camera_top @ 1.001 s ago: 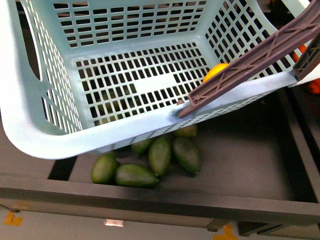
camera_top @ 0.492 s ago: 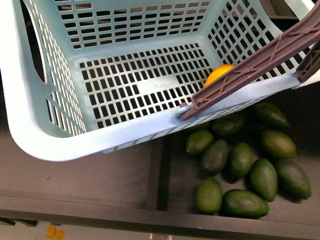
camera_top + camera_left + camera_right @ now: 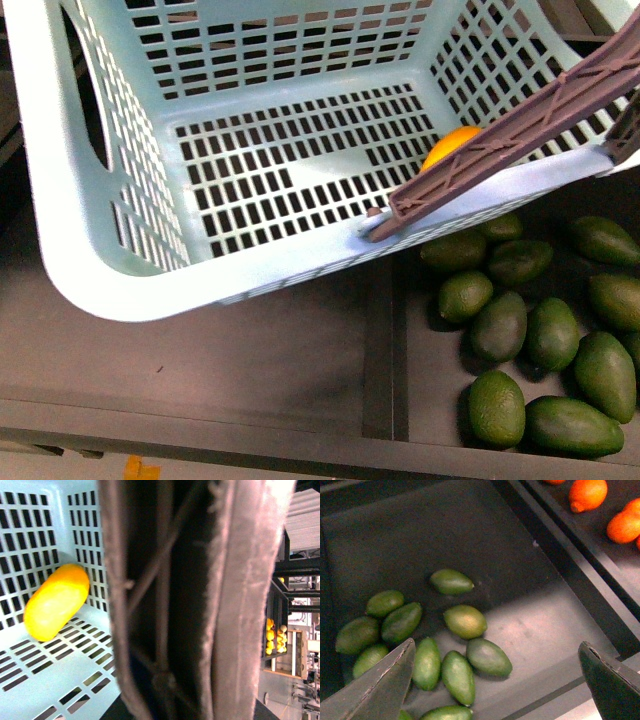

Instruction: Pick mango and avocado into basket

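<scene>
The mango point(image 3: 455, 146) lay inside the basket point(image 3: 250, 272), against its wall at the right of the front view, so one of the avocados point(image 3: 497, 325) was left to fetch. The right claw point(image 3: 496, 646) hung spread wide and empty over them where they lay clustered in a dark tray point(image 3: 485, 540), several touching. The likeliest trouble was there: closing on one fruit could nudge or catch a neighbour, and a smooth egg shape pinched off-centre could squirt out. The left claw was hidden in its own view behind the brown handle point(image 3: 170, 600), but it was gripping it. The basket looked tilted, its rim overhanging the upper avocados in the front view. A swing might therefore roll the mango or knock the reaching arm.
</scene>
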Tool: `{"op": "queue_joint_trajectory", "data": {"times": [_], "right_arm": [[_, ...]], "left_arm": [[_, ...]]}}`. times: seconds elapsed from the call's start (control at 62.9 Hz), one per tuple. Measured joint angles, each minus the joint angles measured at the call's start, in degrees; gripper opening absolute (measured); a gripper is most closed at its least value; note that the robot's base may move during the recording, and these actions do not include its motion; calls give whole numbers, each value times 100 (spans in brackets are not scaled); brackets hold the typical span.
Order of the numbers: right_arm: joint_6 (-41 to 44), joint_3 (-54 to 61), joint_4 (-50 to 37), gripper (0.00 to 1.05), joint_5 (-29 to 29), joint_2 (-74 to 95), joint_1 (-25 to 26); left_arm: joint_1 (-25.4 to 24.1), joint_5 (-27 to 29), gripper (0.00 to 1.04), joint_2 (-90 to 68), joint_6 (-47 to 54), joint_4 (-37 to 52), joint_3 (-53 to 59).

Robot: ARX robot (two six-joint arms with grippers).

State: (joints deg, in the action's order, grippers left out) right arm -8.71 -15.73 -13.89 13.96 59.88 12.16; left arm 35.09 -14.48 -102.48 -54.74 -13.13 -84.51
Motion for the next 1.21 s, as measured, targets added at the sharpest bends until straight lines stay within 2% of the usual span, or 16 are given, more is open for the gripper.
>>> {"op": "queue_joint_trajectory", "data": {"times": [0.064,0.175,0.254,0.397,0.524,0.747,1.207], "right_arm": [[304,-68,-437,96,-459,431,435],[1316,-319,-1508,96,-1482,1591,1333],[1945,-597,-1923,96,-1950,2426,1805],[2997,-1176,-1958,96,-2496,3838,2337],[3683,-1676,-1757,96,-2809,4778,2400],[4153,-2380,-1469,96,-3097,5615,2315],[4774,-3174,-1021,96,-3130,6850,1958]], "left_arm": [[17,-13,15,0,2,0,0],[20,-7,15,0,-13,0,0],[13,42,15,0,-13,0,0],[-20,140,15,0,13,0,0],[-22,103,15,0,15,0,0],[-11,13,15,0,-9,0,0],[-11,92,15,0,4,0,0]]}}
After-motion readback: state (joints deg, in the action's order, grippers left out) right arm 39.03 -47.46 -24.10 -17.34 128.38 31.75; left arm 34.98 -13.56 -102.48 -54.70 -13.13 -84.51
